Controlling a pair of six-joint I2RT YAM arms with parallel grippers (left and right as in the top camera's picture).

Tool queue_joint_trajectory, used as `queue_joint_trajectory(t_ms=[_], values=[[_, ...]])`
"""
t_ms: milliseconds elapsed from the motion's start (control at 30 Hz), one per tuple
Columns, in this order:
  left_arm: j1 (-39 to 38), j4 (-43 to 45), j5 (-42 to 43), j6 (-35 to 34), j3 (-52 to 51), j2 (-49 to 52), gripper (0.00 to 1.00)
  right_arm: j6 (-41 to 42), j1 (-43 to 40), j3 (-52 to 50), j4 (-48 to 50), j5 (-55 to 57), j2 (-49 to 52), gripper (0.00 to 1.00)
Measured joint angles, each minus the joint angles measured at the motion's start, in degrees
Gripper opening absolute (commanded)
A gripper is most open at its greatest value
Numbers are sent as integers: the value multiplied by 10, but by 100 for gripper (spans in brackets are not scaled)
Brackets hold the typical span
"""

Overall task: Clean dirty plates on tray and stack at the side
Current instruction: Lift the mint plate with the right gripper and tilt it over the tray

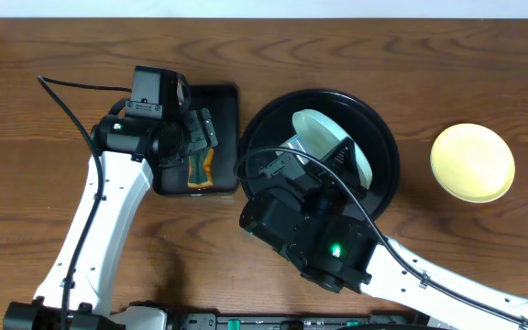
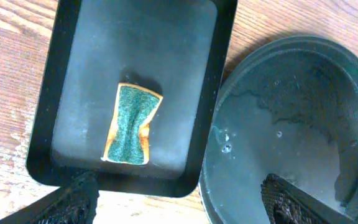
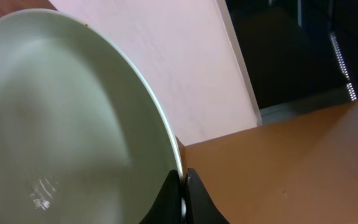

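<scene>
two plates show in the overhead view. the mint plate (image 1: 324, 137) is held tilted above the round tray (image 1: 385, 151), under my right arm (image 1: 310, 229); whether its low edge touches the tray floor i cannot tell. the yellow plate (image 1: 472, 163) lies flat on the table (image 1: 44, 46), well apart to the right of the tray. my left claw (image 1: 198, 137) hangs over the rectangular tray (image 1: 223, 96), above the sponge (image 1: 197, 170).

left wrist view: fingers spread wide, nothing between them. the sponge lies green side up in the rectangular tray. the round tray is just beside it, its floor filmed with water (droplets visible). no plate shows in the part seen here.

right wrist view: my right claw (image 3: 182, 198) is clamped on the mint plate's rim, one finger on each face, the bite shallow and right at the edge. the face toward the camera is glossy with faint wet marks; no smear shows on it.

assessment: the plate looks stiff, light and glazed, so i judge it slippery when wet and liable to chip if dropped. the rim is the only place to hold, with a pad on each face. with a grip this thin the plate may pivot, so a deeper bite and slow moves are advised.
</scene>
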Motion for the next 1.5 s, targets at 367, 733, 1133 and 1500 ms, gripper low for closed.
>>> queue_joint_trajectory(t_ms=[367, 733, 1133, 1500], values=[[0, 0, 0, 0, 0, 0, 85, -10, 0, 0, 0, 2, 0, 1], [0, 0, 0, 0, 0, 0, 85, -12, 0, 0, 0, 3, 0, 1], [0, 0, 0, 0, 0, 0, 85, -12, 0, 0, 0, 4, 0, 1], [0, 0, 0, 0, 0, 0, 85, -12, 0, 0, 0, 4, 0, 1]])
